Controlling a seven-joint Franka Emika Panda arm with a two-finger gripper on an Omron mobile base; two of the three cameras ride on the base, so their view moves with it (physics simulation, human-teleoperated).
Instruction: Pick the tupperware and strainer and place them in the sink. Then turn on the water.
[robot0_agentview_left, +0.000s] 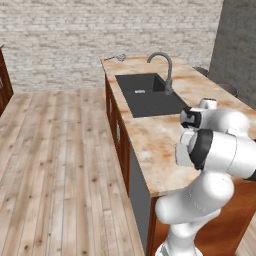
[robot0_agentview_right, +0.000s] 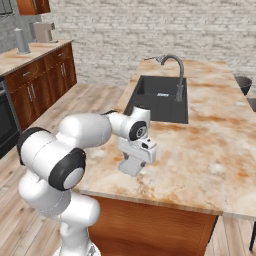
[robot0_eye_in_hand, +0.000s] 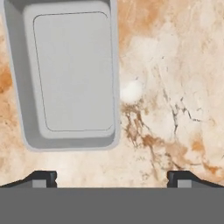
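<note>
Here, end effector (robot0_eye_in_hand: 112, 177) spread wide above tupperware (robot0_eye_in_hand: 70, 74), no readable writing.

The sink (robot0_agentview_left: 149, 95) is set into the counter (robot0_agentview_left: 155, 145) toward its far end, the faucet (robot0_agentview_left: 165, 70) standing on its right rim. The strainer (robot0_agentview_left: 119, 58) lies at the far corner beyond the sink. The tupperware (robot0_eye_in_hand: 72, 74) rests on the counter beneath the gripper (robot0_eye_in_hand: 111, 177), apart from it.
</note>
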